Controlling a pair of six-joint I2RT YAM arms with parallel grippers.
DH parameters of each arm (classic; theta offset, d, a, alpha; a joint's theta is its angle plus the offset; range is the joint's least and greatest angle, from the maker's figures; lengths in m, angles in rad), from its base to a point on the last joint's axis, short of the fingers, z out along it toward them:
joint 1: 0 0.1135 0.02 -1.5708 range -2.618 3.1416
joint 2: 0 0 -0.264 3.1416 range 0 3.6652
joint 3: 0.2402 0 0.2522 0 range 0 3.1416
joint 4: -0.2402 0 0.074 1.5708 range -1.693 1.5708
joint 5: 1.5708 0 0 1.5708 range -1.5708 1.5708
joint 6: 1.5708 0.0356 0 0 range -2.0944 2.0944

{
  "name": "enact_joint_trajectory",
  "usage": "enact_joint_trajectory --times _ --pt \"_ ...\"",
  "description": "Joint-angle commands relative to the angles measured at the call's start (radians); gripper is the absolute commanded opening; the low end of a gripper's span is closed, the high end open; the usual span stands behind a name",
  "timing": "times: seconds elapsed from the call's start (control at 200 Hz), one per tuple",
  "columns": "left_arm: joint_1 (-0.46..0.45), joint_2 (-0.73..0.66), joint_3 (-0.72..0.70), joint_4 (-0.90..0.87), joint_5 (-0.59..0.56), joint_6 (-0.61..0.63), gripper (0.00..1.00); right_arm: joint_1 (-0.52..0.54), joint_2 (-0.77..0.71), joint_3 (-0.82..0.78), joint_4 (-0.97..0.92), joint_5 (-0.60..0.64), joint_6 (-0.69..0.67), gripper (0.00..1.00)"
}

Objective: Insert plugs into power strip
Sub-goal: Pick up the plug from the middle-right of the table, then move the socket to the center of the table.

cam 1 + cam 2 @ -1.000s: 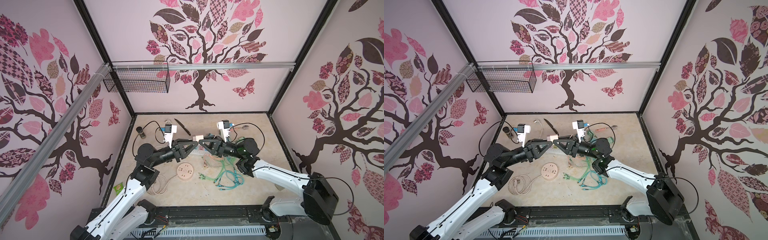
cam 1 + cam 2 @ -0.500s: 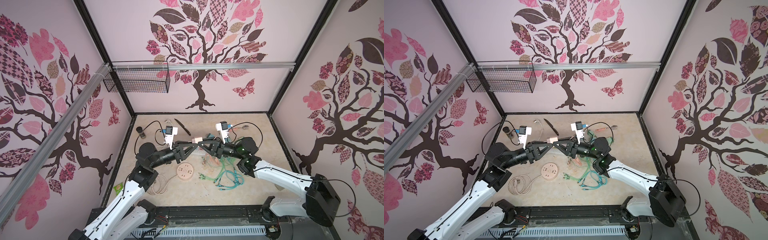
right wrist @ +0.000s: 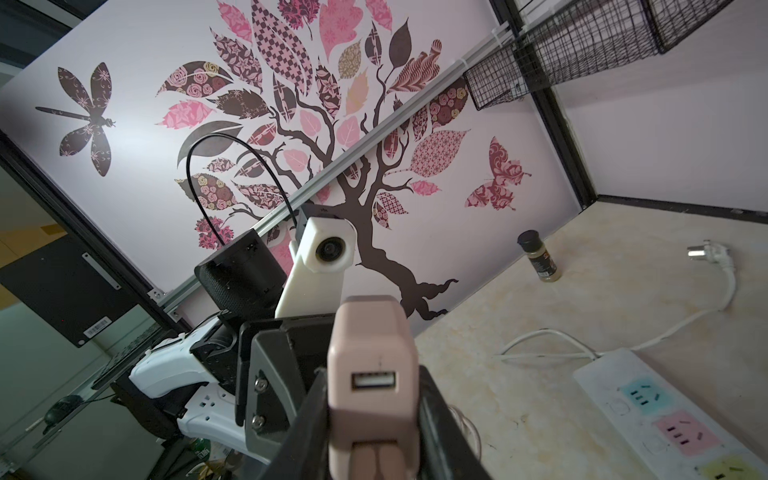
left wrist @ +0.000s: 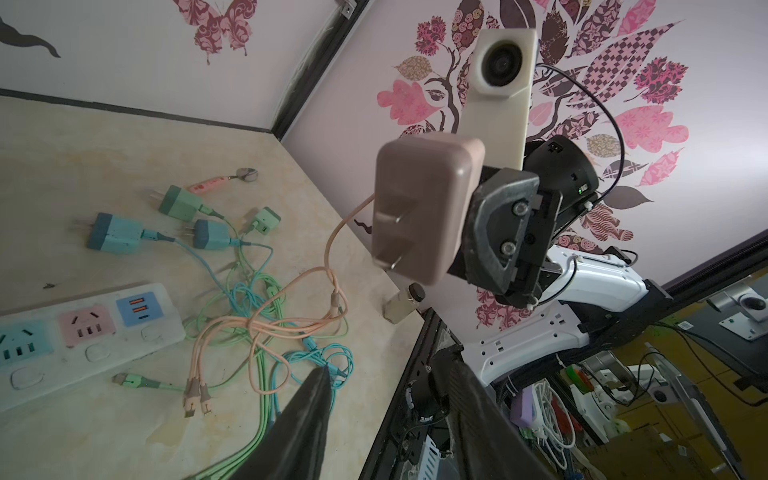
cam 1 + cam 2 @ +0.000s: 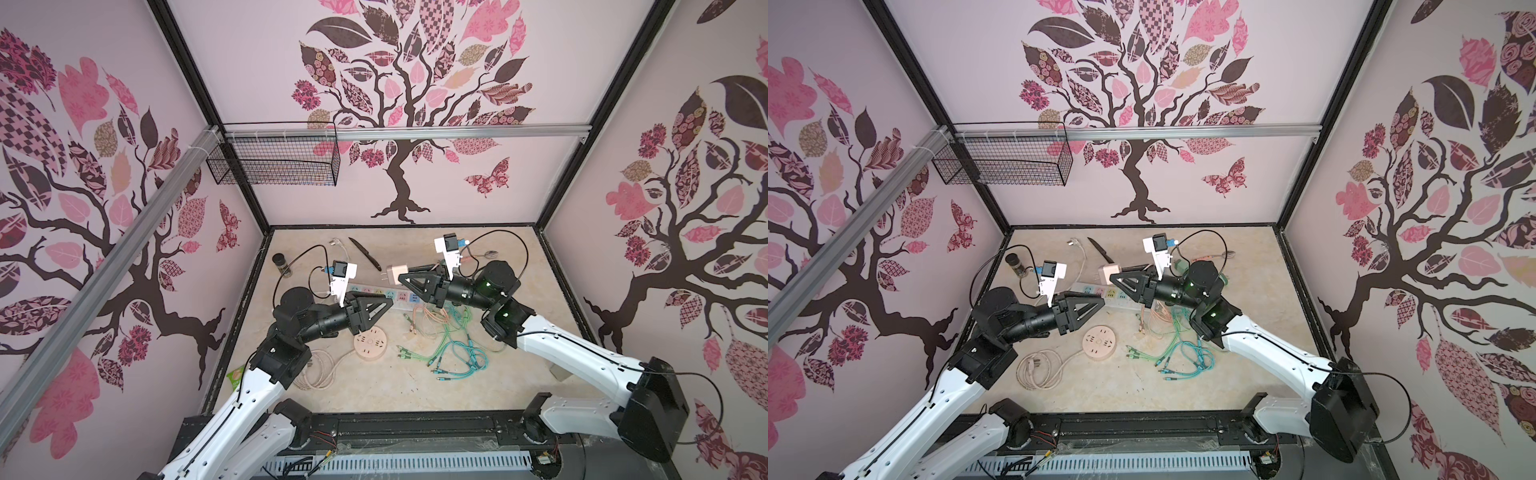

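Note:
A peach-pink plug (image 3: pixel 370 374) is up in the air over the power strip (image 5: pixel 401 296), with my right gripper (image 3: pixel 370 419) shut on its sides. In the left wrist view the plug (image 4: pixel 424 208) faces the camera with two flat prongs, and its peach cable hangs to the tangle below. My left gripper (image 4: pixel 390 399) stands open and empty, a little apart from the plug. In both top views the two grippers (image 5: pixel 390 300) (image 5: pixel 401 277) point at each other above the strip (image 5: pixel 1117 296). Mint (image 4: pixel 178 203) and teal plugs (image 4: pixel 116 232) lie on the table beyond the strip (image 4: pixel 83 332).
Green, teal and peach cables (image 5: pixel 449 336) lie tangled in front of the strip. A round pink socket disc (image 5: pixel 370 343) with a coiled cord sits front left. A knife (image 5: pixel 365 253), a spice bottle (image 5: pixel 280 262) and the strip's white pronged plug (image 3: pixel 706 253) lie at the back.
My left gripper has opened and drawn back from the pink plug, where both grippers met before. The right gripper still holds the plug in nearly the same place.

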Motion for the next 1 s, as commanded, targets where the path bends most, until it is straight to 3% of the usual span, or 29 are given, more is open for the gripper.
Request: enact_joint_trajectory --times 0.0,0.17,0.315,0.49,0.755,0.995 --pt "-0.002 -0.028 -0.028 -0.042 -0.013 0.029 0.53 0.003 -0.034 0.054 -0.060 0.012 -0.071 0.08" --pt "-0.001 -0.051 -0.014 -0.134 -0.065 0.065 0.54 0.001 -0.026 0.090 -0.147 0.035 -0.136 0.07" --pt "0.025 -0.058 0.008 -0.305 -0.225 0.092 0.56 0.001 -0.005 0.207 -0.393 0.137 -0.344 0.07" --pt "0.139 -0.048 -0.048 -0.370 -0.271 0.044 0.56 -0.006 0.088 0.356 -0.563 0.251 -0.550 0.05" --pt "0.156 -0.055 -0.068 -0.488 -0.402 0.058 0.60 -0.100 0.354 0.573 -0.610 0.241 -0.620 0.03" --pt "0.156 -0.099 -0.062 -0.548 -0.451 0.053 0.62 -0.124 0.683 0.969 -0.765 0.242 -0.705 0.02"
